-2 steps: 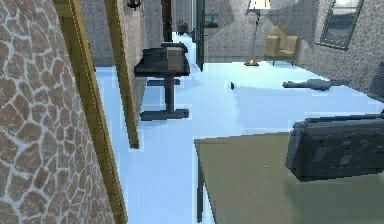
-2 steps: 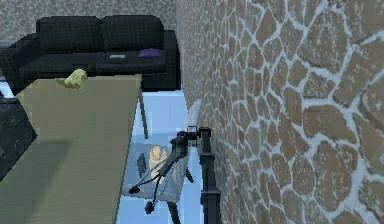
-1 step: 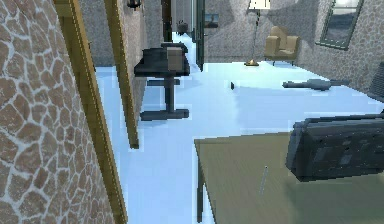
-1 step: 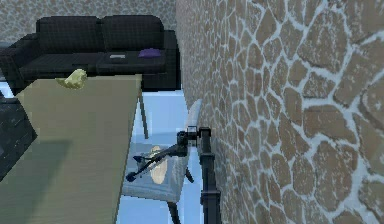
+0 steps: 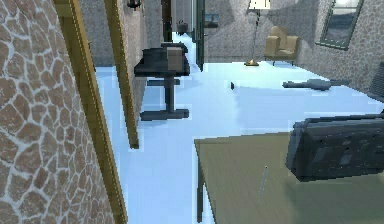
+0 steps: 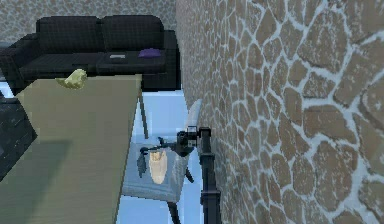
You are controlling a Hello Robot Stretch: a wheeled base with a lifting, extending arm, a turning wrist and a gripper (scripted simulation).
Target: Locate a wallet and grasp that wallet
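one claw (image 6: 158,150) in narrow gap between table (image 6: 70,130) and stone wall (image 6: 290,100); cannot tell if holding anything.

The wall (image 6: 290,90) is mottled brown stone, the table (image 6: 70,125) olive, the sofa (image 6: 90,40) black.

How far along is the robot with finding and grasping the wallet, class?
Done: nothing confirmed. In hand: the gripper is out beside the stone wall, near a pale thing on a small side table; whether it holds anything cannot be told. Left: identifying the wallet, perhaps the small purple thing on the black sofa, and grasping it.
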